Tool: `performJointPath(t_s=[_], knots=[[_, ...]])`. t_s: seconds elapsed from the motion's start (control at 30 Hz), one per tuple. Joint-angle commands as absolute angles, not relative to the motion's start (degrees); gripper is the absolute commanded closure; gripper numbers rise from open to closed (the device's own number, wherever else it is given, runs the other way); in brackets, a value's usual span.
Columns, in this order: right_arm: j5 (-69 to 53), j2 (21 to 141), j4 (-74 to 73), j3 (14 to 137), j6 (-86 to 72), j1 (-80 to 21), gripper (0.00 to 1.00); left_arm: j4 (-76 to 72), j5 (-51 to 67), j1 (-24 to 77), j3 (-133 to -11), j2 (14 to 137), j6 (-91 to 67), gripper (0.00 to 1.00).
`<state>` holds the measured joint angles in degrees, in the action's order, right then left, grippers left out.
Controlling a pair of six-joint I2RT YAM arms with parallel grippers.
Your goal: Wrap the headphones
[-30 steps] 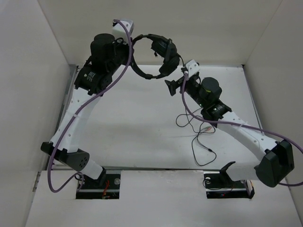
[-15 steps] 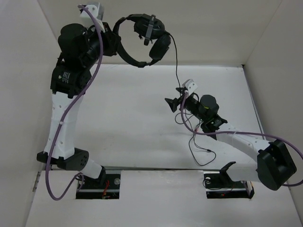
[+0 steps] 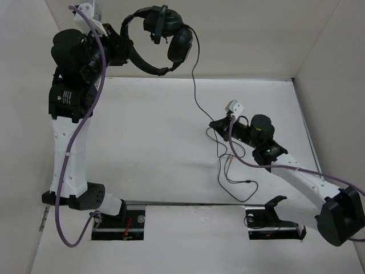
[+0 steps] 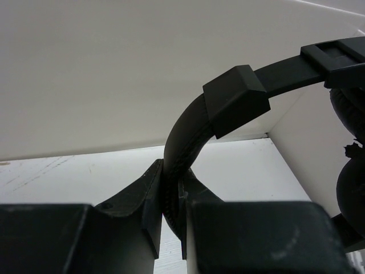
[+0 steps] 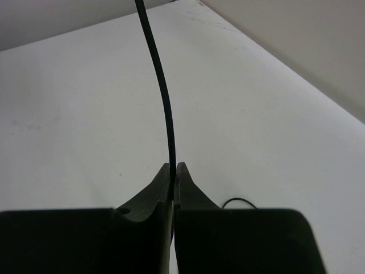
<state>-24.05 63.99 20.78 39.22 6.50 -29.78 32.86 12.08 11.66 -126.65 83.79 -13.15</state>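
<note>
My left gripper (image 4: 171,197) clamps the headband (image 4: 188,131) of the headphones (image 3: 178,45), held above the counter (image 3: 148,137); I see my right gripper (image 5: 173,170) pinched on their cable (image 5: 164,108).

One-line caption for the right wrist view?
Right end effector shut on the thin black headphone cable, which rises out of frame above the white table.

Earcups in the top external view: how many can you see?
2. The upper earcup is near the top edge; the lower earcup hangs just below and right of it. Both ride the headband pinched by the left gripper.
</note>
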Motion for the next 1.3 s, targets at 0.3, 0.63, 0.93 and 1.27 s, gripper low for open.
performJointPath(t_s=[0.3, 0.63, 0.93, 1.27], knots=[[-21.38, 59.94, -7.07, 59.74, 29.39, -28.86, 1.00, 25.58, -0.06, 15.68, -121.30, 86.57, -7.66, 1.00], [15.73, 66.18, -12.09, 76.36, 94.09, -48.12, 1.00, 19.43, -20.73, 24.47, -108.82, 92.02, 8.77, 1.00], [9.94, 73.65, 14.93, 85.96, 111.27, -44.88, 1.00, 20.83, -17.76, 36.33, -97.66, 90.45, 16.43, 1.00], [2.64, 76.20, 13.36, 84.38, 91.42, -25.72, 1.00, 24.70, -7.74, 40.91, -94.48, 82.10, 16.70, 1.00]])
